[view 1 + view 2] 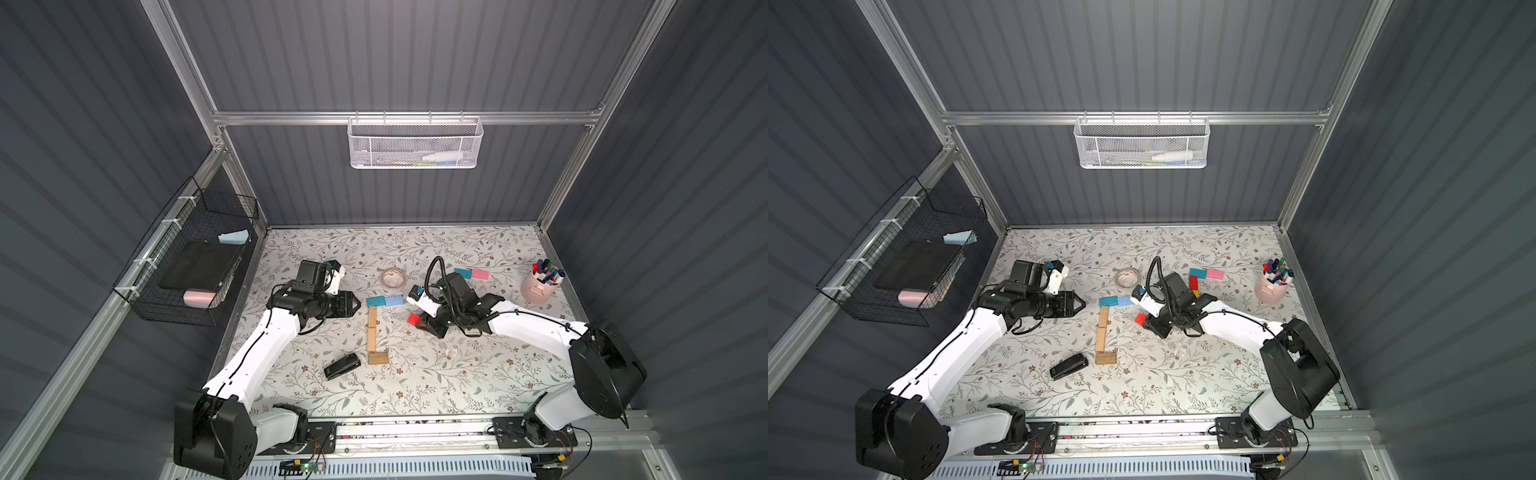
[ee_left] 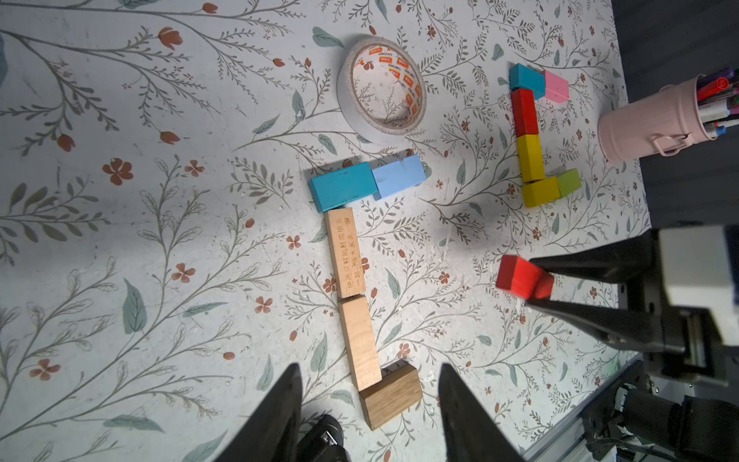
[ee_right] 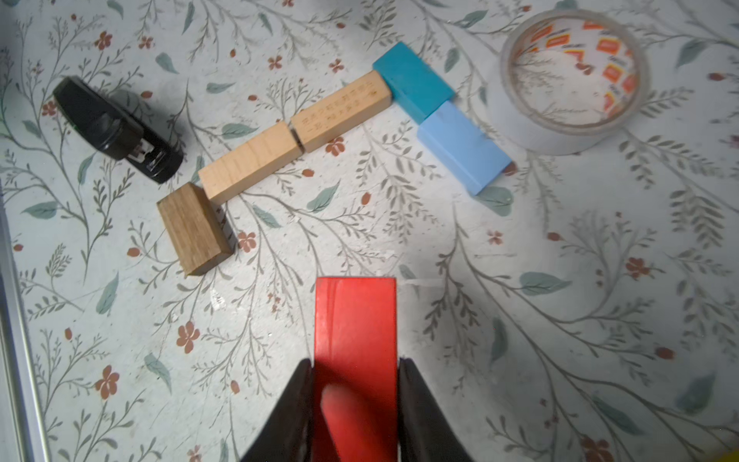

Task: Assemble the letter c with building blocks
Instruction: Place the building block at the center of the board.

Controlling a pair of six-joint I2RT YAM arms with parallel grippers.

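Observation:
Mid-table, a teal block (image 1: 376, 301) and a light blue block (image 1: 394, 300) lie end to end. Two tan blocks (image 1: 371, 328) run from the teal one toward the front, ending at a darker wooden block (image 1: 378, 358) turned sideways. My right gripper (image 3: 356, 362) is shut on a red block (image 3: 355, 316), held just above the table to the right of that column, also seen as the red block (image 1: 414, 319). My left gripper (image 1: 357, 304) hovers open just left of the teal block, nothing between its fingers (image 2: 280, 408).
A second group of blocks, teal, pink (image 2: 556, 86), red, yellow and lime green, lies at the back right, partly under my right arm. A tape roll (image 1: 393, 278) sits behind the teal block. A black stapler (image 1: 341, 366) lies front left. A pink pen cup (image 1: 540, 284) stands far right.

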